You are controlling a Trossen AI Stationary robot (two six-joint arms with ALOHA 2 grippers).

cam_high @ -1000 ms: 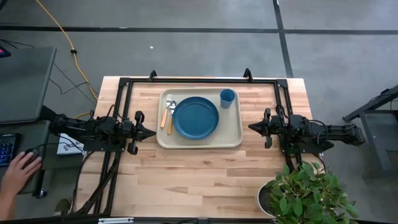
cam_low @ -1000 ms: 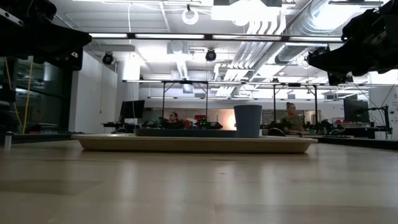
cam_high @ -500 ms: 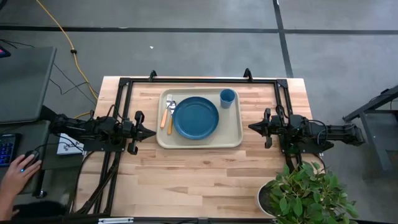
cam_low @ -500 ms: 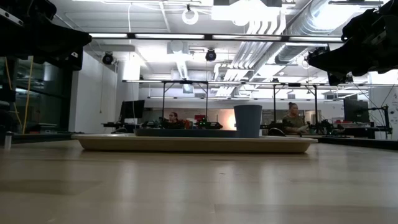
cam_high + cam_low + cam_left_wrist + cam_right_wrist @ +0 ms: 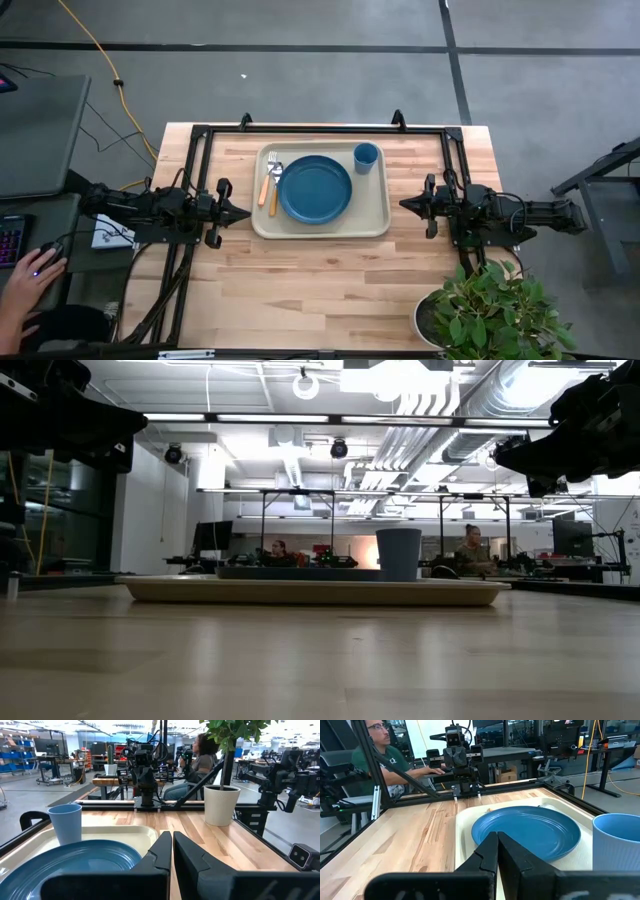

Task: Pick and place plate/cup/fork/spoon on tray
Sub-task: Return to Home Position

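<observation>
All four pieces on tray (image 5: 372, 222).
Both grippers, left (image 5: 243, 212) and right (image 5: 405, 204), pinched closed, empty, parked beside it; just hold clear.

Open-plan robotics lab, as I see it.
Exposed silver ceiling ducts (image 5: 440, 400), further black-framed robot benches (image 5: 300, 510), a seated person at a dark keyboard (image 5: 8, 238).
</observation>
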